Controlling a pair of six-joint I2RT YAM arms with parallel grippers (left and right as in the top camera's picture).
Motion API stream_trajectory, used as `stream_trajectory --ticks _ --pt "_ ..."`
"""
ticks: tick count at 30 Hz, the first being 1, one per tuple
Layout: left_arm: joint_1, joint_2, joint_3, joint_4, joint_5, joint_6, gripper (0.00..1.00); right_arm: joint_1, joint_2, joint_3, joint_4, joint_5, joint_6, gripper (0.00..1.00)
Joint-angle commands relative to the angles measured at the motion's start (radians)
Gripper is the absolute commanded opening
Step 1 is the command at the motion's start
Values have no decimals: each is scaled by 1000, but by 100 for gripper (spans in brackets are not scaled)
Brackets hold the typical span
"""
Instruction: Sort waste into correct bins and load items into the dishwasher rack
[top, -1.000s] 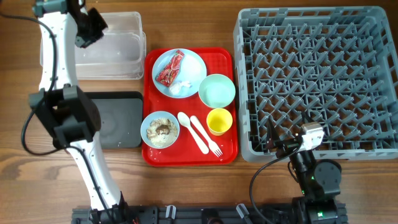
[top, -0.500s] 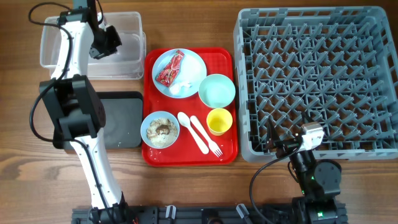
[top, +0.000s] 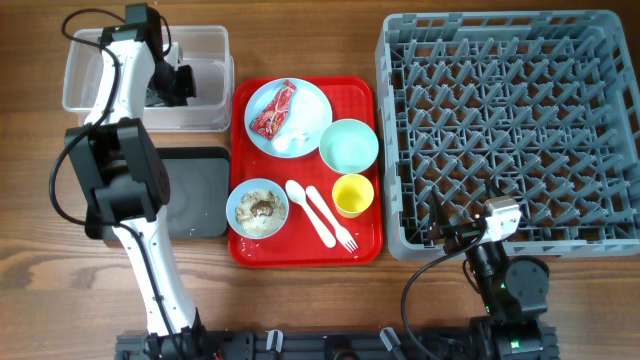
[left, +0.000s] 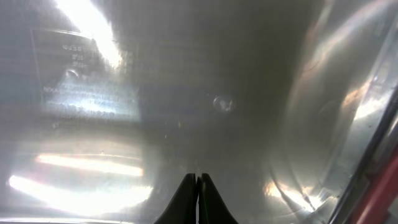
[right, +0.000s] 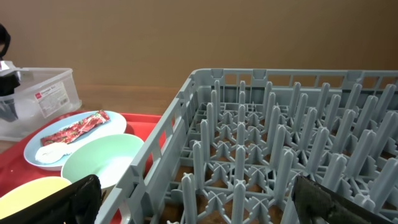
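Observation:
The red wrapper (top: 273, 110) with a white scrap lies on the pale blue plate (top: 310, 112) on the red serving tray (top: 365, 90). Beige leftovers fill the pale blue bowl (top: 257, 208). The mint bowl (top: 349, 146), yellow cup (top: 352, 194), white spoon (top: 308, 208) and fork (top: 335, 225) share the tray. My left gripper (top: 180, 85) is shut and empty inside the clear tub (top: 105, 85), close above its floor (left: 124, 124). My right gripper (right: 193, 199) is open and empty at the front edge of the grey rack (top: 510, 130).
The black tray (top: 195, 190) lies left of the red serving tray, in front of the clear tub. The rack's pegs (right: 267, 155) fill the right wrist view, with the plate (right: 62, 140) and mint bowl (right: 102, 162) to the left.
My left arm has moved down and toward the tub's front, bringing its shut gripper from above the tub's back into the tub's right half. The right arm has not moved.

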Motion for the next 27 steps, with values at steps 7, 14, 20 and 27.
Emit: stream_trajectory --ticks 7,14,20,27 --pt "1 15 -5 -114 -33 22 4 -2 -4 -1 4 -10 -6 99" --pt "1 14 -4 -184 -34 19 4 -2 -4 -1 4 -10 -7 100" --pt "1 14 -4 -217 -37 20 4 -2 -4 -1 4 -10 -6 100" --pt "1 -14 -4 -234 -38 75 4 -2 -4 -1 4 -10 -6 100"
